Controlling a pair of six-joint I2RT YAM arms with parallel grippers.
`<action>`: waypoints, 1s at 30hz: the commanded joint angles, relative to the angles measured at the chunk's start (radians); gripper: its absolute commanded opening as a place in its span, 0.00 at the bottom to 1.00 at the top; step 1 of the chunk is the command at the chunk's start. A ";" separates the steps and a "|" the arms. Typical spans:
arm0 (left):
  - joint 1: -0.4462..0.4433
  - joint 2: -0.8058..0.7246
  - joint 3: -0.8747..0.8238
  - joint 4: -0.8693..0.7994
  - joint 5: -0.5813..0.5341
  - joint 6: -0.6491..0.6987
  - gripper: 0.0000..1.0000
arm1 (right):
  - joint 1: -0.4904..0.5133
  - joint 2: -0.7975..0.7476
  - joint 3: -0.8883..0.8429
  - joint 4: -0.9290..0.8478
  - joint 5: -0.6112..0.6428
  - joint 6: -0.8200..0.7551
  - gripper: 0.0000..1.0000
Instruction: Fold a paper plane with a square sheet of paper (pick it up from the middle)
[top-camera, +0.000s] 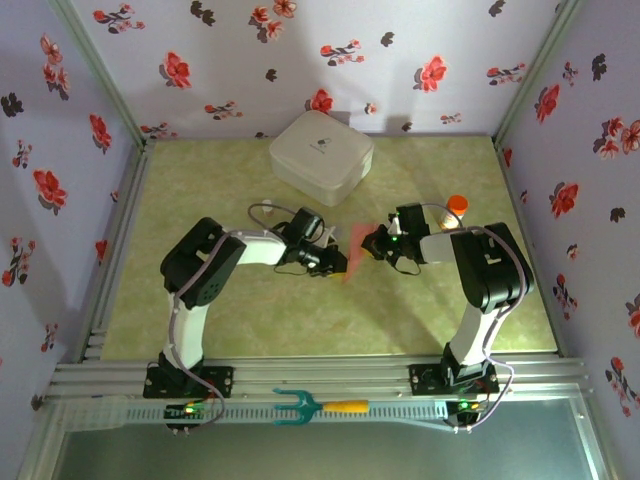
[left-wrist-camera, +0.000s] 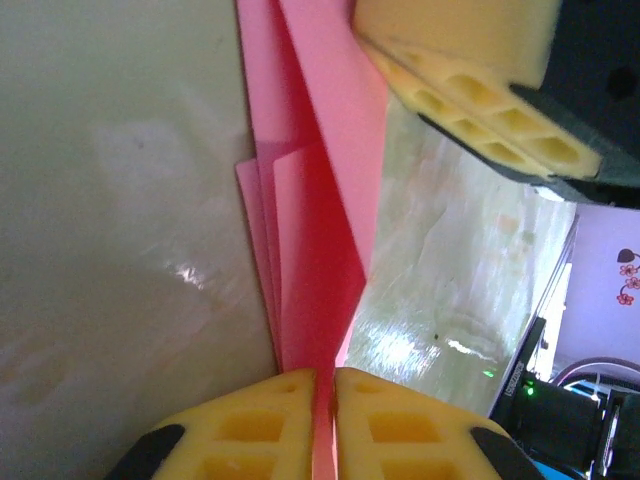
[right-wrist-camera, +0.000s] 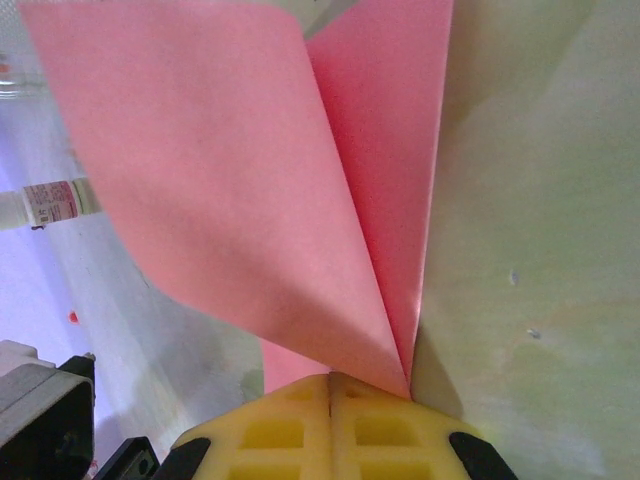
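Two grippers meet over the middle of the green table (top-camera: 250, 320), and you have the pink paper sheet (top-camera: 355, 248) strung between them, down at the surface.

- Left gripper (top-camera: 338, 262): jaws still closing on the sheet's lower end. In the left wrist view the layered edges run up out of the yellow pads (left-wrist-camera: 250, 425), with a sharp diagonal fold across them.
- Right gripper (top-camera: 378, 243): jaws pressed together on the sheet's other end. In the right wrist view two flaps fan away from the pinch, their creases meeting at the pad tips.
- Open room: you have bare table toward the near rail and out to both side walls.
- White rounded box (top-camera: 320, 157): at the back wall, behind the left gripper, apart from the paper.
- Orange-capped bottle (top-camera: 456, 207): just behind the right forearm, the nearest thing in your way on that side.
- Teal fork-shaped tool (top-camera: 315, 405): lying on the front rail between the arm bases.
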 joint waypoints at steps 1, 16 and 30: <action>-0.007 -0.016 -0.040 -0.076 0.039 0.002 0.11 | -0.008 0.030 -0.012 -0.106 0.092 -0.034 0.05; -0.021 -0.005 -0.045 -0.152 0.058 0.061 0.00 | -0.008 0.026 -0.015 -0.117 0.103 -0.032 0.05; -0.047 -0.017 -0.066 -0.187 0.022 0.086 0.01 | -0.008 0.025 -0.011 -0.140 0.124 -0.035 0.04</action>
